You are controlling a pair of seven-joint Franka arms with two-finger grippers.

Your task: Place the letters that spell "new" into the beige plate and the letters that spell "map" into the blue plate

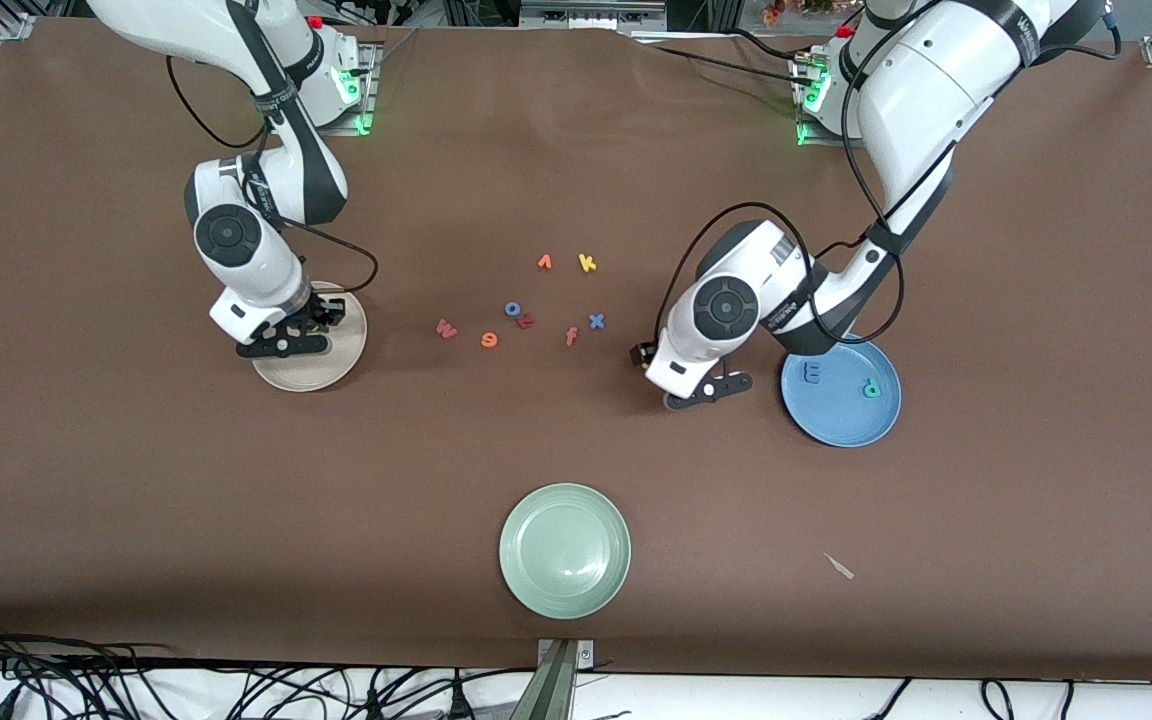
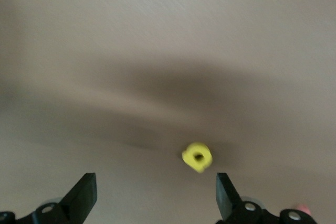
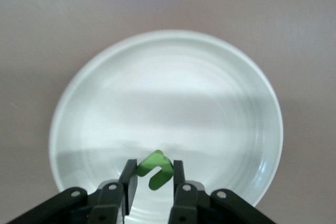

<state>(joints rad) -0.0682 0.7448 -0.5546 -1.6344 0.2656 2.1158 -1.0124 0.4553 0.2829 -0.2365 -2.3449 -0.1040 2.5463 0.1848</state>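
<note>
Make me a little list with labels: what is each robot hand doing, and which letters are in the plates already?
right gripper: shut on the green n, over the beige plate
left gripper: open, above the yellow a, on the table beside the blue plate
in blue plate: blue m, teal p
green plate: no letters
waiting on table: pinkish-red w, orange e

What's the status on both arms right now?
Right gripper shut on green n, over beige plate. Left gripper open over yellow a. Nothing blocking.
</note>
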